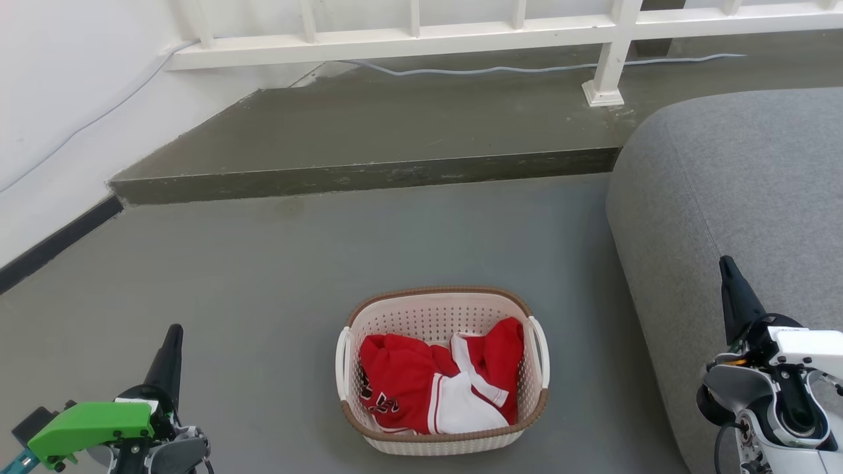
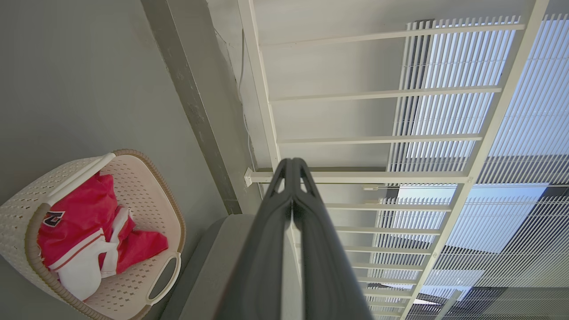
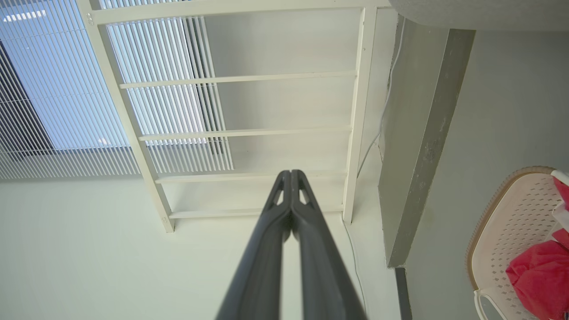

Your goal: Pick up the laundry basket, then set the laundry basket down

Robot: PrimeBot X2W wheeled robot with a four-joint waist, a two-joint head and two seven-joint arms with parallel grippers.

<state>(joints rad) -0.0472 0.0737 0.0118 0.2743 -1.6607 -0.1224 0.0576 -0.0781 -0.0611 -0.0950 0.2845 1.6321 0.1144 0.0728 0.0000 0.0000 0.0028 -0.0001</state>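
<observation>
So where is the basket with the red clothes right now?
In the head view the laundry basket sits on the grey floor at bottom centre, between the left hand and the right hand, with the grey sofa just to its right.

We list 1 laundry basket [image 1: 442, 395] on the floor [image 1: 263, 263], clothing [image 1: 408, 382] in it, between our left gripper [image 1: 174, 329] and right gripper [image 1: 726, 262], 1 sofa [image 1: 737, 184] to its right, 1 step [image 1: 395, 125] behind, 1 railing [image 1: 461, 36] beyond.
</observation>
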